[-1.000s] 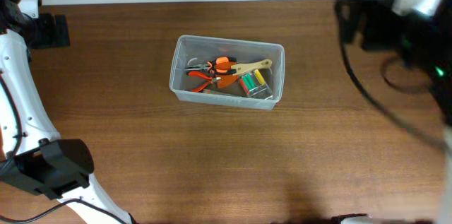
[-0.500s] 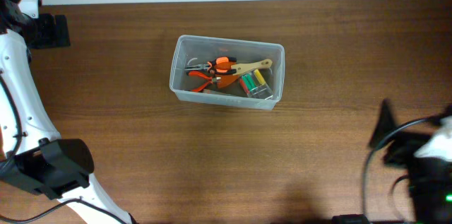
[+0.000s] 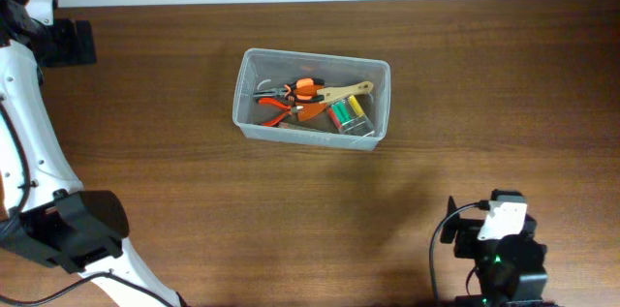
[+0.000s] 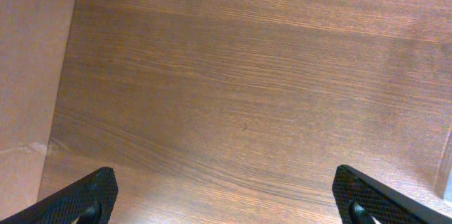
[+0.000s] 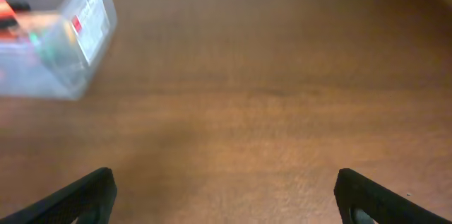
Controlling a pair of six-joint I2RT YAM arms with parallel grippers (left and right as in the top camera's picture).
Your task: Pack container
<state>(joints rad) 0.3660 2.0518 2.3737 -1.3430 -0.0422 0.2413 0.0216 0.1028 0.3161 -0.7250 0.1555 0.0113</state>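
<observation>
The clear plastic container [image 3: 245, 118] stands on the brown table, back of middle, in the overhead view. Inside it lie orange-handled pliers [image 3: 291, 97], a wooden-handled brush [image 3: 344, 90] and a green and yellow item [image 3: 349, 110]. It also shows blurred at the top left of the right wrist view [image 5: 92, 19]. My right gripper [image 5: 226, 196] is open and empty over bare table, well to the container's front right. My left gripper [image 4: 226, 196] is open and empty over bare table at the far left.
The right arm [image 3: 499, 244] sits folded at the table's front right edge. The left arm [image 3: 24, 133] runs along the left side, its black base [image 3: 73, 230] at the front left. A pale surface [image 4: 32, 75] borders the table in the left wrist view.
The right arm has swung from the far right back corner down to the front right edge and folded there. The container and the left arm have not moved.
</observation>
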